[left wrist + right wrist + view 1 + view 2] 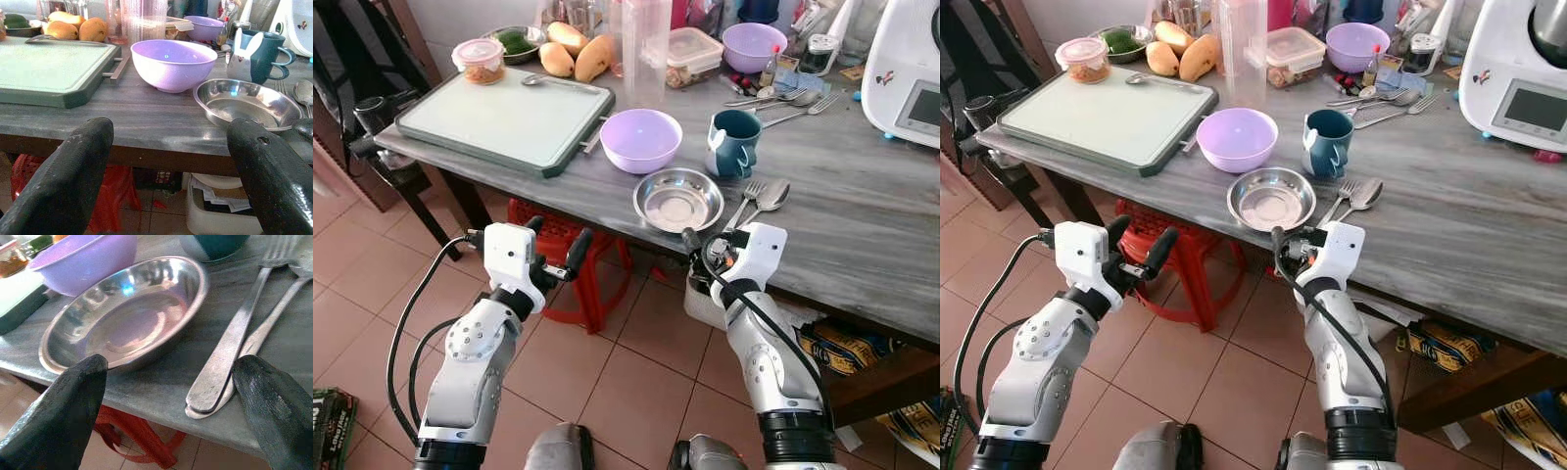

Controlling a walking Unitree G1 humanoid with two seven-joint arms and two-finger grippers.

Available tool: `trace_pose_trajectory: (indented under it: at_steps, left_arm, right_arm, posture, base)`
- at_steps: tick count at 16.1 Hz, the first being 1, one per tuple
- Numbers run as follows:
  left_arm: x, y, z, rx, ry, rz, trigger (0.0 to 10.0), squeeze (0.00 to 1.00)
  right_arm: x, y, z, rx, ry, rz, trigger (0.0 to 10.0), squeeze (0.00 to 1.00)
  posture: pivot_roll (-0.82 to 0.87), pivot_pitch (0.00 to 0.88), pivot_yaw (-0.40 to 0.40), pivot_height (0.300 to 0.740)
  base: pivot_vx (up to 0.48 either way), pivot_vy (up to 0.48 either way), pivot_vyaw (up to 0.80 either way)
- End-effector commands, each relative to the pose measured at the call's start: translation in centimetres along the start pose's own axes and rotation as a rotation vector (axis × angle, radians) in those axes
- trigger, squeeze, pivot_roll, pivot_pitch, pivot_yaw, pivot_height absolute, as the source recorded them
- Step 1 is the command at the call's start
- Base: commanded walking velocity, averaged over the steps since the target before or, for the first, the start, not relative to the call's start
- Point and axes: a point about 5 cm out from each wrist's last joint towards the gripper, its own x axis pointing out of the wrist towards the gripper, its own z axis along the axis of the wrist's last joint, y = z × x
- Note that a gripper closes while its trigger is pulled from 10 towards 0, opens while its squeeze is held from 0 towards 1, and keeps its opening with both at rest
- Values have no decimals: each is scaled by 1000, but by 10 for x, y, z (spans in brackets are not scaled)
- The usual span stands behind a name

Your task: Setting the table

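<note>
Two grippers are seen from the head camera, both empty with fingers spread: the left gripper (555, 245) over the floor short of the table (862, 225), the right gripper (705, 245) at the table's edge. Just beyond it the steel dish (678, 199) is set, empty, with fork (744, 204) and spoon (766, 200) just beside it. An empty purple bowl (172, 62) and a mug (255, 55) are shown by the left wrist camera. In the right wrist view, the dish's thin rim is judged the best hold; it looks light, rigid and slippery.

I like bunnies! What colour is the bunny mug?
The mug is dark teal with a white bunny face, clearest in the left wrist view.
</note>
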Motion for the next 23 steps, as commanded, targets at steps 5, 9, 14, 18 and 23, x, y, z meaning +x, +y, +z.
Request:
trace_pose_trajectory:
  at_steps: [5,9,14,18,23]
  left_arm:
    - [1,3,2,14,-1,6,10000,0]
    - [1,3,2,15,-1,5,10000,0]
    - [0,3,2,18,0,8,10000,0]
    - [0,4,2,20,0,5,10000,0]
    - [2,4,2,21,0,-1,10000,0]
  right_arm:
    - [-1,17,2,-2,-18,83,10000,675]
    - [3,12,0,5,-6,61,10000,678]
    - [5,-2,-3,10,6,15,10000,675]
    - [0,-9,-4,19,8,-7,10000,675]
    - [-4,-15,-7,13,9,-26,10000,678]
  posture:
    - [31,52,46,740]
    - [34,51,46,740]
    - [39,49,46,740]
    - [38,46,48,740]
    - [34,43,54,740]
  base:
    - [0,0,0]
    - [0,0,0]
    - [0,0,0]
    - [0,0,0]
    - [0,0,0]
